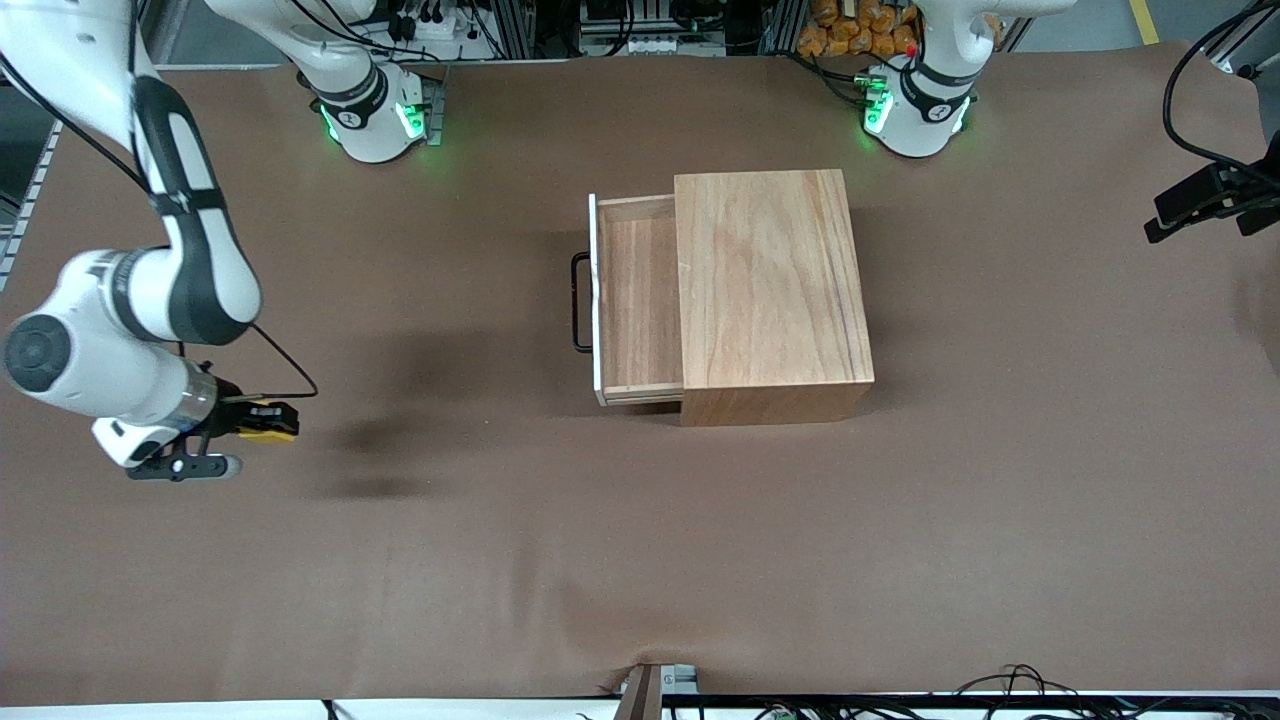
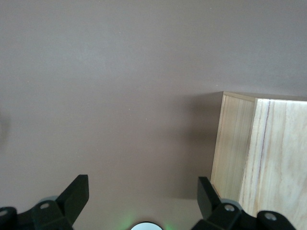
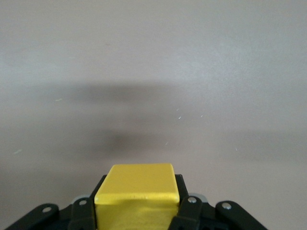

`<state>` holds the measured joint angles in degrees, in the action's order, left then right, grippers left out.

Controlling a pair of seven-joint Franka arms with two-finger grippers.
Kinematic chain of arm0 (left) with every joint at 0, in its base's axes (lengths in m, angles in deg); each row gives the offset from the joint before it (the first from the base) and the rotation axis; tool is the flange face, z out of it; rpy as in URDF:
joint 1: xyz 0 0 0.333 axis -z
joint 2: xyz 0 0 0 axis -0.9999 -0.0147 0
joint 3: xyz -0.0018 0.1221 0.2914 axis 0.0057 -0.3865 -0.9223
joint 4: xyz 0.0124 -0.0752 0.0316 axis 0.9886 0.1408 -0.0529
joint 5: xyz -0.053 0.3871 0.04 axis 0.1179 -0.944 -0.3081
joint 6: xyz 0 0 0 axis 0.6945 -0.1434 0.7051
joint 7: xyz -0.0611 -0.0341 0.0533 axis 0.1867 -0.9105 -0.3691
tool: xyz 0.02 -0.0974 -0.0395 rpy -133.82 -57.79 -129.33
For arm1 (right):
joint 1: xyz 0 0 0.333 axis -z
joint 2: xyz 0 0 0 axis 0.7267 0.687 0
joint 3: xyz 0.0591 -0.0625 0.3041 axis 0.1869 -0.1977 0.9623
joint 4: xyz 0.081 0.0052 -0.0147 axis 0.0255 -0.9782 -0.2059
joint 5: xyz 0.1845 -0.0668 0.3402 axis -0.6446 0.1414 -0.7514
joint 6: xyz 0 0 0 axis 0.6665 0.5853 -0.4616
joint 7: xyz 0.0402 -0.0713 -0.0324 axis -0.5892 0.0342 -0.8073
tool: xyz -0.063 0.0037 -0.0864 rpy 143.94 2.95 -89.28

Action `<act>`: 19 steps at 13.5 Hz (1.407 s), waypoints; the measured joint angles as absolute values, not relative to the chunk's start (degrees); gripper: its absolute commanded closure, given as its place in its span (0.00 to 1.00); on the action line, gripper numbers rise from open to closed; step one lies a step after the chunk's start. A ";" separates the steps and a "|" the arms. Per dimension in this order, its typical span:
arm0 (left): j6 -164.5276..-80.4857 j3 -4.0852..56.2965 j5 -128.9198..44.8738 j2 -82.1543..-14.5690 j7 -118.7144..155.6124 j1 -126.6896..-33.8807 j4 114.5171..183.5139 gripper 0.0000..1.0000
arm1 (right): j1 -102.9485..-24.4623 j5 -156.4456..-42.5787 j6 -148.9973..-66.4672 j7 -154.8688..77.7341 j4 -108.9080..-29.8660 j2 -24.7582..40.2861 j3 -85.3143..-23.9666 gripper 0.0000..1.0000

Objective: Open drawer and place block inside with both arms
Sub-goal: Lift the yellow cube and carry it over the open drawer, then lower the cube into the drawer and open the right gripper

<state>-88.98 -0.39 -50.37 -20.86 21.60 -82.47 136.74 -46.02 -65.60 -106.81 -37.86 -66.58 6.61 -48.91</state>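
The yellow block (image 1: 270, 421) (image 3: 138, 189) sits between the fingers of my right gripper (image 1: 258, 421), which is shut on it. It hangs a little above the brown table mat at the right arm's end, casting a shadow below. The drawer (image 1: 640, 300) is pulled out of the light-wood cabinet (image 1: 770, 290) toward the right arm's end; its tray is empty and its black handle (image 1: 579, 302) is free. My left gripper (image 2: 142, 191) is open with nothing in it, up over the mat beside a corner of the cabinet (image 2: 259, 158). In the front view it is at the right edge.
My black left gripper (image 1: 1210, 195), with a cable, hangs over the left arm's end of the table. The arms' green-lit bases (image 1: 375, 115) (image 1: 915, 110) stand along the table edge farthest from the front camera. Cables (image 1: 1010, 685) lie along the nearest edge.
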 measured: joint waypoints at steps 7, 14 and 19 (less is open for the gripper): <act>-89.09 -0.36 -50.37 -20.55 21.61 -82.47 137.31 0.00 | -57.19 -65.92 -94.31 -35.59 -58.13 2.41 -48.40 0.96; -89.19 -0.33 -50.37 -20.54 21.61 -82.49 137.32 0.00 | -79.57 -65.82 -95.67 -10.97 -58.76 1.47 -48.08 0.96; -89.21 -0.28 -50.37 -20.53 21.64 -82.49 137.33 0.00 | -87.68 -65.87 -105.51 0.15 -63.55 2.38 -48.17 0.89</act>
